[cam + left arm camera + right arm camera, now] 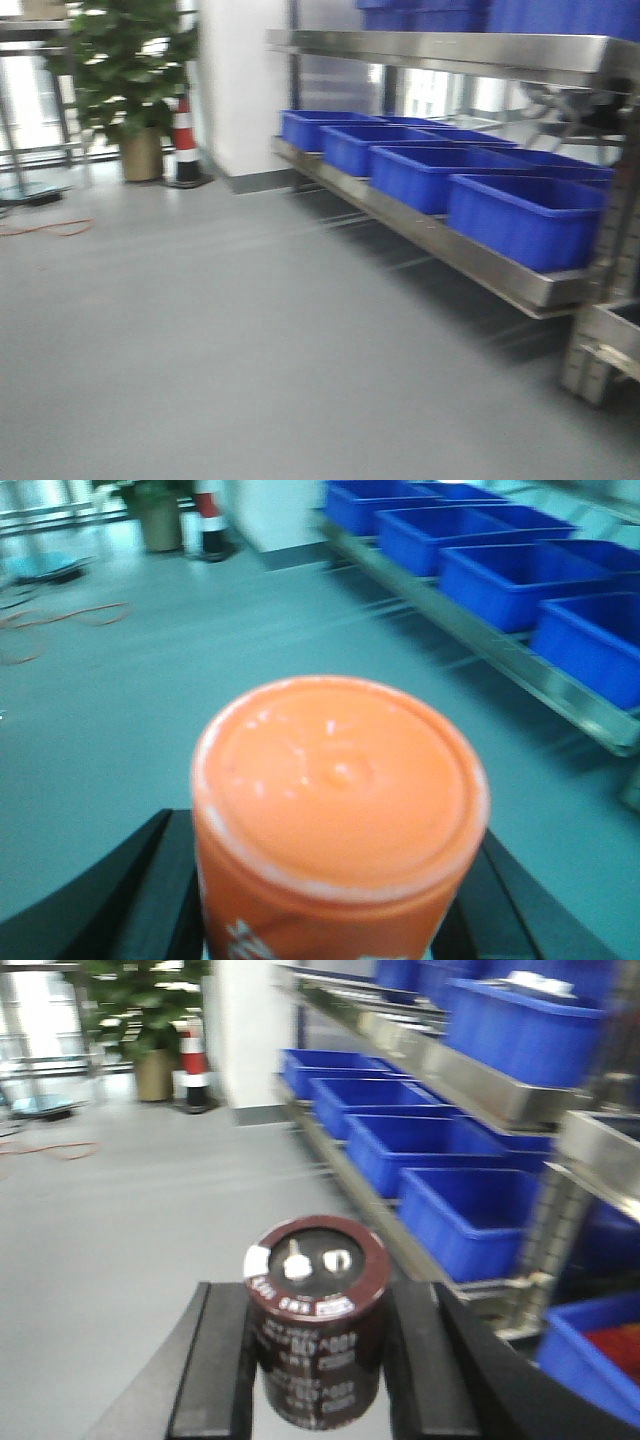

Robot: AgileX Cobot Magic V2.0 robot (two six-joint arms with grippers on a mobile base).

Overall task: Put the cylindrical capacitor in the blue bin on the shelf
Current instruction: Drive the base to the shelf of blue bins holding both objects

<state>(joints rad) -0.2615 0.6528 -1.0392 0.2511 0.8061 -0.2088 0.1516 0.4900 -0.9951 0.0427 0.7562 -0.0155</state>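
Two black right fingers (215,1360) are clamped on the cylindrical capacitor (318,1320), one pressing each side of its dark brownish-purple sleeve. It stands upright between them, with two silvery terminals on its dark top and a white patch at the rim. Pale print runs down the sleeve, but it reads upside down and is too blurred to make out. The capacitor is held over the grey floor (130,1240), well apart from the shelf (470,1080) on the right and in none of its bins. The left fingers (140,900) flank an orange-lidded container (340,810) and seem to grip it on both sides. A scrap of white lettering on its orange wall is cut off at the bottom edge and unreadable. Beyond both loads, the shelf's shiny steel rails carry a row of blue bins (520,215) on the lower level, with more blue bins on the level above. In the right wrist view, the nearest low bin (600,1360) holds something reddish. Farther off, by the white wall, stand a red-and-white cone (185,140) and a potted plant (130,70), and an orange cable (45,228) lies on the floor.
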